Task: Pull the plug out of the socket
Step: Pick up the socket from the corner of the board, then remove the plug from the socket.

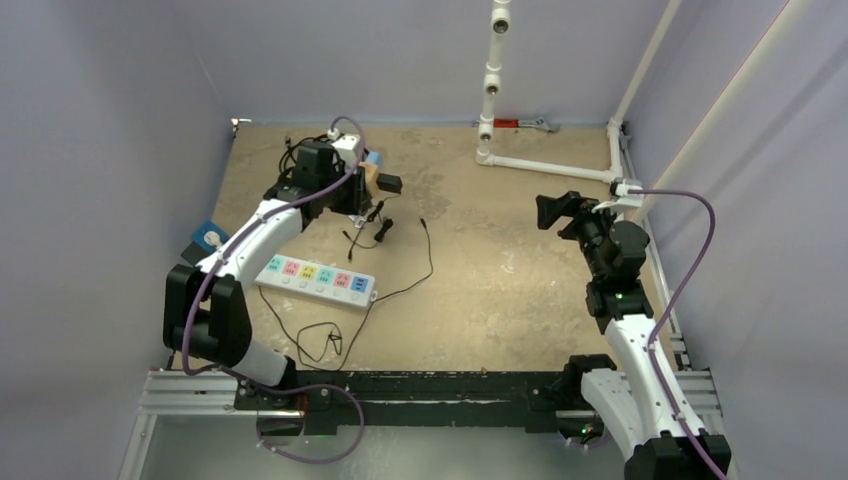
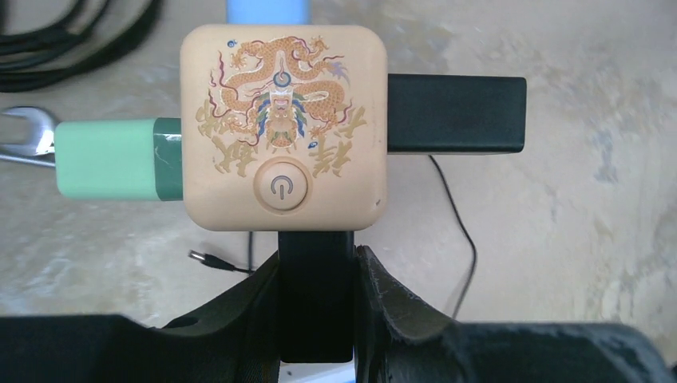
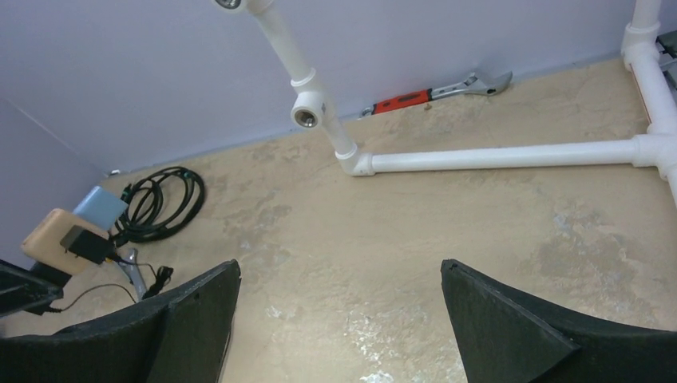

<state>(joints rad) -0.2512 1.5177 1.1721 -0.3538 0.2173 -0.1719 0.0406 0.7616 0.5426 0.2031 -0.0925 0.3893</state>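
**Item:** plug [image 2: 315, 255], black, boxy, seated in the near face of the socket [image 2: 283, 128].

**Socket:** beige cube with a dragon print and a round power button on the printed face. Other faces also taken: black side plug [image 2: 455, 113] to the right, green plug [image 2: 108, 158] to the left, blue plug [image 2: 266, 11] on the far side.

**Location:** far left of the table [image 1: 500, 290], beyond the strip [image 1: 318, 277]. Lifted, not resting.

**Left gripper** [image 2: 317, 275]: clamped on the plug's two flat sides, just short of the cube.

**Right gripper** [image 3: 339, 319]: jaws wide, nothing between them, well apart from the socket.

**Handling (judged):**
- Hard moulded plastic, stiff and smooth, so somewhat slippery under the pads.
- Probably light; not fragile, except the prongs if levered sideways.
- Cube also light, so likely to follow the plug unless braced.

**Where to hold:**
- Plug: flat sides, close to the socket face, with a straight pull along the prongs.
- Cube: printed face against its back (the only bare pair), clear of the button.
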